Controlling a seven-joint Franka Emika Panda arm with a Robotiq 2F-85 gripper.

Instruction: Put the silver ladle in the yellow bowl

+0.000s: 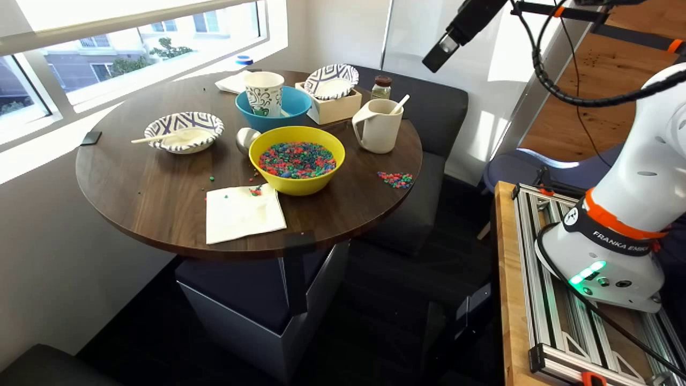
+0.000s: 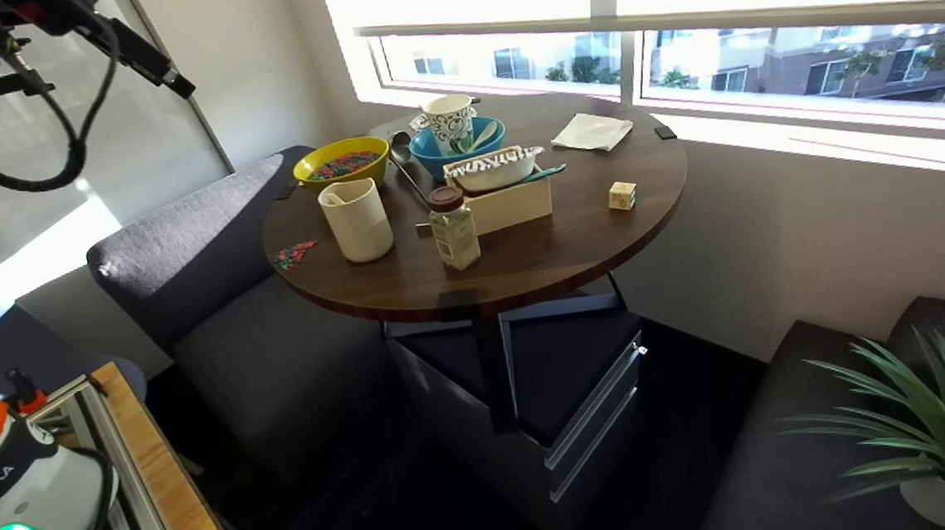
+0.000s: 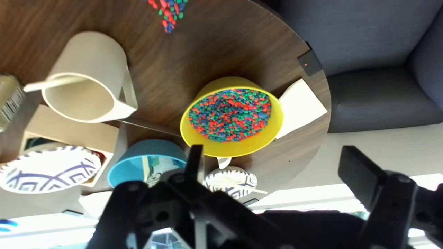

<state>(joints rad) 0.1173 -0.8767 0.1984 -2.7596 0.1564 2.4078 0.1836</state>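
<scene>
The silver ladle lies on the table beside the yellow bowl. Its round scoop [image 1: 246,140] touches or nearly touches the bowl's side in an exterior view. The scoop [image 2: 400,147] and slim handle show between the yellow and blue bowls in an exterior view. In the wrist view the ladle [image 3: 224,162] is mostly hidden behind the bowl. The yellow bowl [image 1: 297,185] holds many coloured pellets and shows in an exterior view [image 2: 374,172] and the wrist view [image 3: 235,151]. My gripper [image 3: 272,148] is open and empty, high above the table's side in both exterior views [image 1: 435,58] [image 2: 179,83].
A beige pitcher [image 1: 378,131], a blue bowl [image 1: 254,119] with a paper cup [image 1: 263,94], a box [image 1: 335,109] with a striped bowl, and a jar [image 2: 456,237] stand around. Another striped bowl [image 1: 185,119] holds a pale spoon. A napkin [image 1: 244,217] lies by the yellow bowl.
</scene>
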